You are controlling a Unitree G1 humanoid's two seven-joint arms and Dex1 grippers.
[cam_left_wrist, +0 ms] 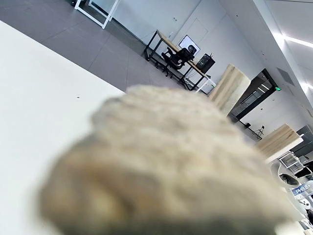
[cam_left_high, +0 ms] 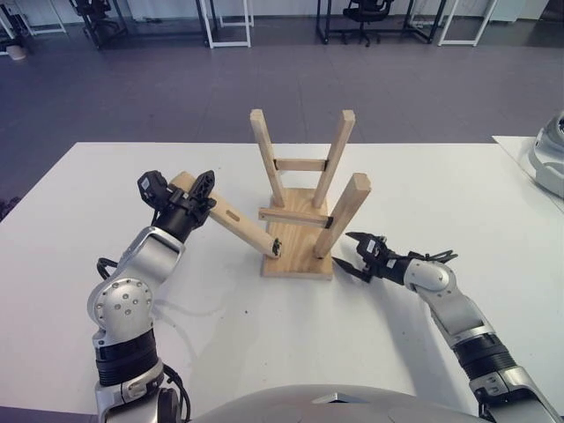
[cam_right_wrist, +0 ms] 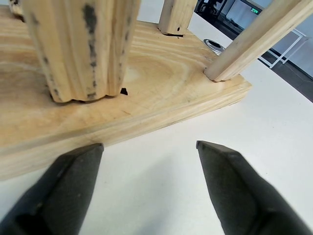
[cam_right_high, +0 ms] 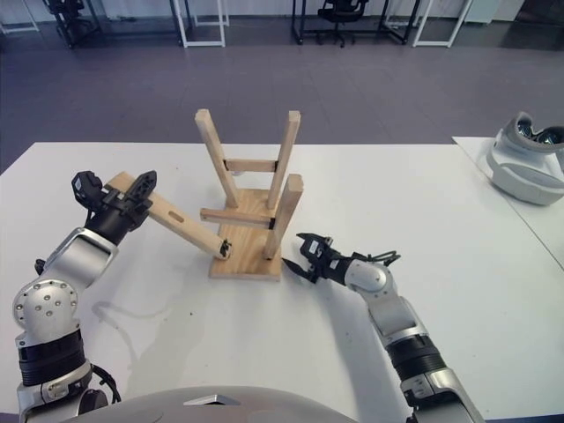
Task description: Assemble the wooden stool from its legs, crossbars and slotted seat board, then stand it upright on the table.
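Observation:
The stool stands upside down, its slotted seat board (cam_left_high: 300,261) flat on the white table (cam_left_high: 264,352). Three legs rise from the board: two at the back (cam_left_high: 267,157) (cam_left_high: 335,157) and one at the front right (cam_left_high: 345,214). Crossbars (cam_left_high: 300,165) (cam_left_high: 291,213) join them. A fourth leg (cam_left_high: 236,222) slants down to the board's left front corner. My left gripper (cam_left_high: 189,198) is shut on its upper end, and the leg's end (cam_left_wrist: 161,166) is blurred in the left wrist view. My right gripper (cam_left_high: 355,256) is open just off the board's right front edge (cam_right_wrist: 161,83), holding nothing.
A white headset (cam_right_high: 527,163) lies on a neighbouring table at the far right. Bare tabletop spreads in front of the stool and to both sides. Desks and office chairs stand on the floor beyond the table's far edge.

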